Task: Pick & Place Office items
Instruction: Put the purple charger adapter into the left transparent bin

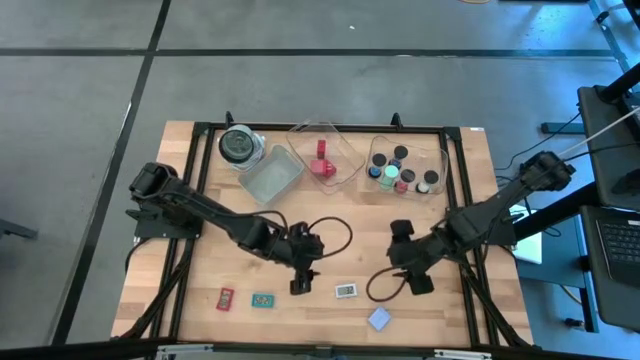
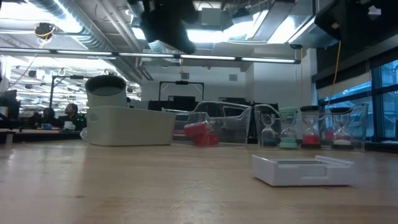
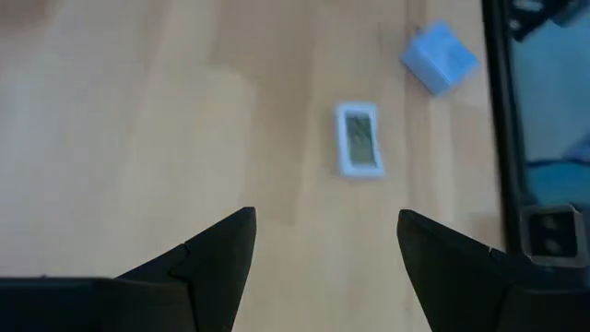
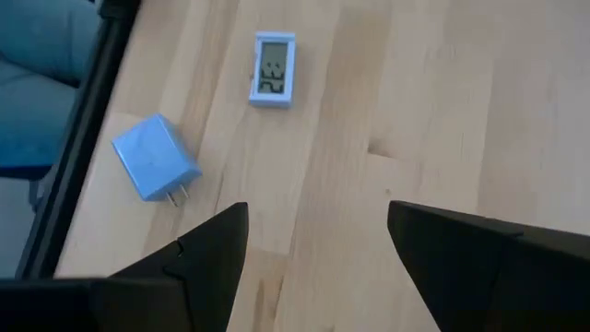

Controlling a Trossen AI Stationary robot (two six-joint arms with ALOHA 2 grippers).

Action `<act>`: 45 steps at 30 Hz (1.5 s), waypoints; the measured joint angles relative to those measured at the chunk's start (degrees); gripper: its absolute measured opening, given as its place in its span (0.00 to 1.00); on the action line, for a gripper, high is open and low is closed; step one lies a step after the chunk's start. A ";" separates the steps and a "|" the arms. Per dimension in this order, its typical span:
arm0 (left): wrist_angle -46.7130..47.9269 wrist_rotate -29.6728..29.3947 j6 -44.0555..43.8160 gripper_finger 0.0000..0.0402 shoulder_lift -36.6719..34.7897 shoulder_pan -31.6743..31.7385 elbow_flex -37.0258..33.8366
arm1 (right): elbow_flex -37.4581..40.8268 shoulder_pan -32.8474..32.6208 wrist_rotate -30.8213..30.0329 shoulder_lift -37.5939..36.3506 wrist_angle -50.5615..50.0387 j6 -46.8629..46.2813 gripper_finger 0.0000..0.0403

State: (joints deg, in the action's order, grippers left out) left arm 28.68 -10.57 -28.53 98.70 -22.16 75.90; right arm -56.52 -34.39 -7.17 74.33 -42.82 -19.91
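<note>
Fingers apart and empty on the left gripper (image 3: 324, 267), above bare table (image 1: 200, 200). Just ahead of its tips, the white display rectangle (image 3: 359, 139) flat on the wood; beyond that, the pale-blue plug block (image 3: 440, 57). Right gripper (image 4: 318, 267) parted too, holding nothing; same two pieces ahead, well clear. Off to the left, red and teal rectangles (image 1: 262, 299); clear trays (image 1: 405, 165) with cylinders farthest.
</note>
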 joint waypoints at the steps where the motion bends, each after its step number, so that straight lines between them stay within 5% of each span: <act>1: 0.99 0.94 -1.40 0.65 0.00 -0.21 0.00 | 0.01 0.01 0.18 0.45 0.04 -0.81 0.66; 6: 8.51 1.25 -9.27 0.65 0.00 -0.98 0.00 | 0.01 -0.80 0.55 2.86 1.25 -2.21 0.66; 17: 23.28 1.10 -22.13 0.65 0.02 -1.11 0.00 | 0.03 -3.80 -1.45 11.10 8.35 10.26 0.66; 24: 23.40 -0.76 -23.11 0.65 0.02 -1.52 0.00 | 0.03 -6.67 -0.33 15.52 15.53 11.46 0.66; 31: 23.22 -1.57 -23.41 0.65 0.04 -1.48 0.00 | 0.03 -8.96 7.94 17.97 22.17 10.44 0.66; 45: 22.87 -3.59 -23.24 0.65 0.04 -1.48 0.00 | 0.03 -9.83 9.78 25.77 31.69 14.61 0.66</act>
State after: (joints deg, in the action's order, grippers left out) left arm 51.55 -14.16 -51.77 98.74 -23.64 75.90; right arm -56.49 -44.22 2.62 100.10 -11.13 -5.30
